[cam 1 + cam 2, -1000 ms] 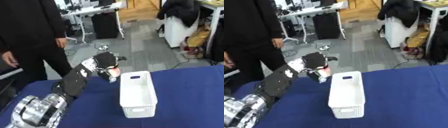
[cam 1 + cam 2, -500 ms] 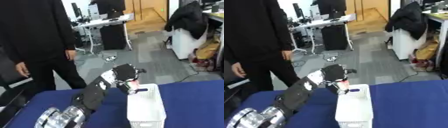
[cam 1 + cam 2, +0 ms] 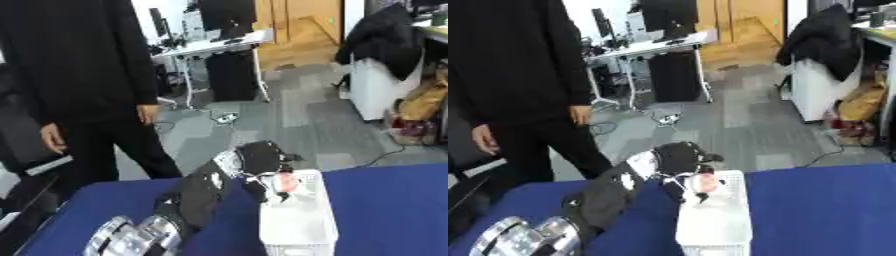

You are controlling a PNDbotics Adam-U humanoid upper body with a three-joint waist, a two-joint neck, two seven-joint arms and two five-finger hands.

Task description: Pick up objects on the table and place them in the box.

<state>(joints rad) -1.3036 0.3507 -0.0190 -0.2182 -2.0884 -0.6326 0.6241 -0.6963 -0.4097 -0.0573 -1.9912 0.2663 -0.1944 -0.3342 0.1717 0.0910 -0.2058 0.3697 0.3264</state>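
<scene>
The robot's left arm is reaching in from the lower left, across a table [image 3: 385, 195] covered in blue cloth, and its left hand [image 3: 261, 161] is hanging over the far end of a white box [image 3: 297, 220]. The box is a long, narrow, slotted plastic bin, lying lengthwise away from the robot near the table's far edge. The hand's fingers [image 3: 677, 186] are spreading open around a small reddish-pink object [image 3: 286, 183], which is sitting just above the box's open top at its far end; whether the object is touching the rim or the inside of the box cannot be made out. The object's shape is too blurred to name beyond its colour. The silver joints of the arm are showing at the bottom left, over the cloth. The right hand is appearing in neither view. A person in dark clothing is standing beyond the table on the left, touching nothing on it
</scene>
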